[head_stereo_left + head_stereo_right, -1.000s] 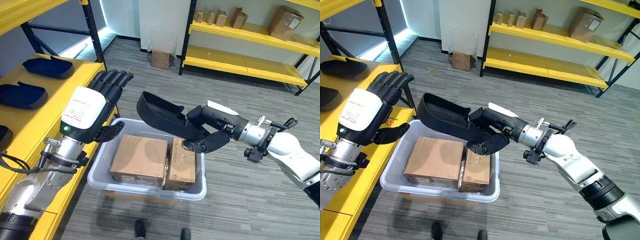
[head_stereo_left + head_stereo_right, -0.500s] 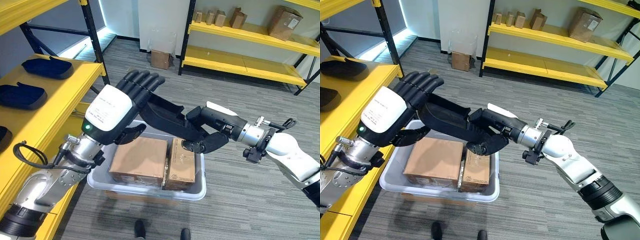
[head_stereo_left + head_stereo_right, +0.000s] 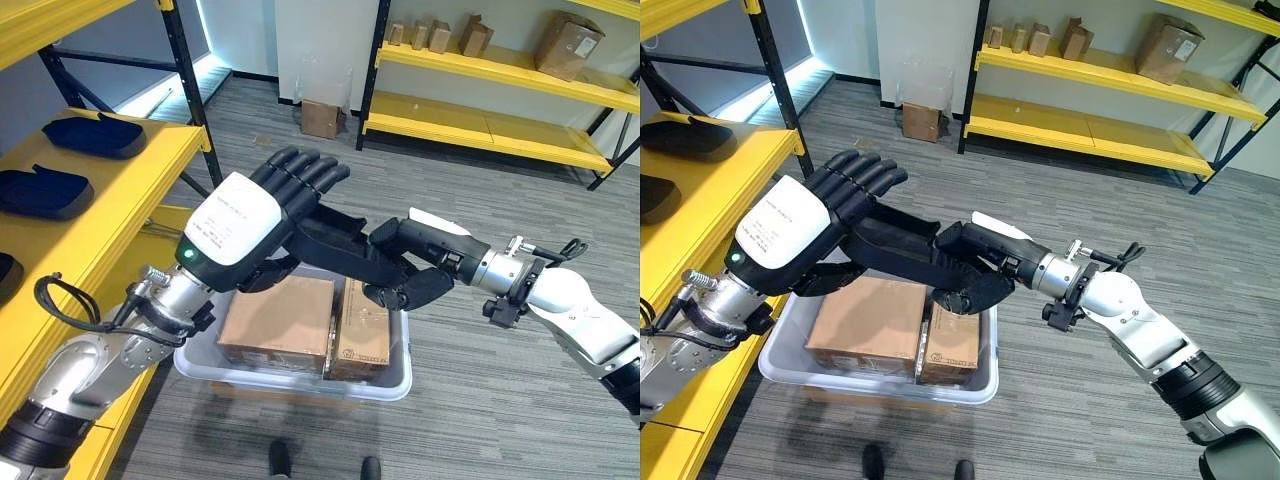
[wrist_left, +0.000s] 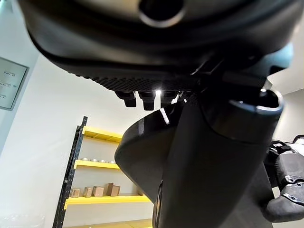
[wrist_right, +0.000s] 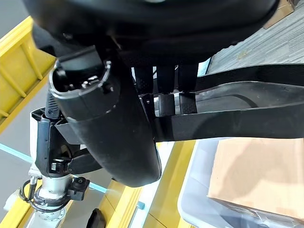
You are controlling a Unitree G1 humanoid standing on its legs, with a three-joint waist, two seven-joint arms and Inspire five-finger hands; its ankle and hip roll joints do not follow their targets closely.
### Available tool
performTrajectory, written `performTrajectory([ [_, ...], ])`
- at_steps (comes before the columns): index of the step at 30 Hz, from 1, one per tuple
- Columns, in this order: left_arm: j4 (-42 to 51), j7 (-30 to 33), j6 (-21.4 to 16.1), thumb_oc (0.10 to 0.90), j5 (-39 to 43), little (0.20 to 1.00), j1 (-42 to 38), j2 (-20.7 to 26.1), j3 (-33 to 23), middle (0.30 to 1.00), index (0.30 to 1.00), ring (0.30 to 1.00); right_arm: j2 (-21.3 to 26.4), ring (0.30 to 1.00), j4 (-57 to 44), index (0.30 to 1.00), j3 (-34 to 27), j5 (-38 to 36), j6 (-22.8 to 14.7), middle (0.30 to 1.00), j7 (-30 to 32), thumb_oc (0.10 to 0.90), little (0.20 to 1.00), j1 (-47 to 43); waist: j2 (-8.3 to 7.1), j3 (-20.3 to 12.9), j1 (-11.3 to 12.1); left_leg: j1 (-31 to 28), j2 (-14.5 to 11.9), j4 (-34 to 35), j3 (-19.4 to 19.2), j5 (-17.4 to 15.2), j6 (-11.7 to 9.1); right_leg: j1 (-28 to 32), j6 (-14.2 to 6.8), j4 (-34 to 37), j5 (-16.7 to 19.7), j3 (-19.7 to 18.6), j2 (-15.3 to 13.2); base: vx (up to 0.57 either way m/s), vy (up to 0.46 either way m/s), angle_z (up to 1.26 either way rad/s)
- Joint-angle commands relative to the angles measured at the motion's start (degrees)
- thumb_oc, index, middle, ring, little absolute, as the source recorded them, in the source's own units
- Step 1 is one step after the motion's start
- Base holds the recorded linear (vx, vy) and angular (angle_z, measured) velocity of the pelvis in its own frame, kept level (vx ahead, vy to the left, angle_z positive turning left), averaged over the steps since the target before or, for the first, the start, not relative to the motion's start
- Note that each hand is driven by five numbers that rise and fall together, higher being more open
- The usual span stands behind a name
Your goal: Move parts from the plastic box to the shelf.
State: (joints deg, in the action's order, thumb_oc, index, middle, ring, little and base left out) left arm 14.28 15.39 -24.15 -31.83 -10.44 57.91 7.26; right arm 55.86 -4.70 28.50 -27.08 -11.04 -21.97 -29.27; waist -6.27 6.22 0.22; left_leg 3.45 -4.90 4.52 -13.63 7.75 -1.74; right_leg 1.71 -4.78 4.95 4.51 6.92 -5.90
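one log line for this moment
right hand: holding black part | left hand: open, over part | box: two cartons inside

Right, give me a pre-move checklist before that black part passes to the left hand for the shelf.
1. Right hand curled round the black part: ok.
2. Left hand on the part's far end: ok; fingers straight over it, thumb beneath.
3. Left hand's grip closed: not ok.
4. Part held clear above the plastic box and its cardboard boxes: ok.
5. Free spot on the yellow shelf beside the parts already lying there: ok.
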Motion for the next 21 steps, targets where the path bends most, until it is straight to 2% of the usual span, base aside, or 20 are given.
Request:
performTrajectory([
  [1,1.5,2.0,-0.8,0.9,4.2,1.0,-6.8,1.6,3.5,1.0,1.0,1.0,-2.5,0.3,0.2,0.3,-1.8,-2.9,-7.1,0.3,3.2,0.4,0.3,-7.6,-0.19,-8.1,0.0,-3.6,-3.6,0.5,3.7,-6.4,-3.6,0.8,-6.1,0.1,-2.4,-0.5,-4.6,0.0,0.0,0.0],
  [5,0.8,1.5,-0.8,0.9,4.3,1.0,-7.4,1.6,4.7,1.0,1.0,1.0,-2.8,0.3,-0.1,0.3,-1.8,-2.9,-7.3,0.3,3.3,0.4,0.3,-7.9,-0.19,-8.1,-0.1,-3.7,-3.6,0.5,3.6,-6.4,-3.6,0.7,-6.0,0.1,-2.4,-0.6,-4.5,0.0,0.0,0.0],
  [6,0.7,1.4,-0.9,0.675,4.3,0.684,-7.5,1.6,4.9,0.684,0.684,0.684,-2.9,0.3,0.0,0.3,-1.8,-2.9,-7.2,0.3,3.3,0.4,0.3,-8.0,-0.19,-8.1,-0.1,-3.7,-3.6,0.5,3.6,-6.4,-3.6,0.7,-6.0,0.1,-2.4,-0.7,-4.5,0.0,0.0,0.0],
  [7,0.6,1.2,-0.9,0.498,4.5,0.437,-7.5,1.5,5.1,0.437,0.437,0.437,-3.0,0.3,0.0,0.3,-1.9,-2.9,-7.2,0.3,3.3,0.4,0.3,-7.9,-0.15,-8.1,-0.2,-3.7,-3.6,0.5,3.6,-6.4,-3.6,0.7,-6.0,0.1,-2.4,-0.7,-4.5,0.0,0.0,0.0],
  [8,0.6,1.0,-0.9,0.4,4.5,0.3,-7.6,1.6,5.2,0.3,0.3,0.3,-3.1,0.3,0.0,0.3,-1.9,-2.9,-7.2,0.3,3.3,0.4,0.3,-8.0,-0.14,-8.1,-0.2,-3.7,-3.6,0.5,3.5,-6.4,-3.6,0.7,-6.0,0.1,-2.4,-0.7,-4.5,0.0,0.0,0.0],
  [21,-0.8,0.0,-1.2,0.4,5.0,0.3,-10.2,1.8,8.4,0.3,0.3,0.3,-4.4,0.3,-0.5,0.3,-0.9,-3.3,-7.3,0.3,3.3,0.4,0.3,-9.3,-0.06,-8.4,-0.5,-3.9,-3.6,0.5,3.3,-6.5,-3.5,0.6,-6.0,0.1,-2.5,-1.1,-4.4,0.0,0.0,0.0],
])
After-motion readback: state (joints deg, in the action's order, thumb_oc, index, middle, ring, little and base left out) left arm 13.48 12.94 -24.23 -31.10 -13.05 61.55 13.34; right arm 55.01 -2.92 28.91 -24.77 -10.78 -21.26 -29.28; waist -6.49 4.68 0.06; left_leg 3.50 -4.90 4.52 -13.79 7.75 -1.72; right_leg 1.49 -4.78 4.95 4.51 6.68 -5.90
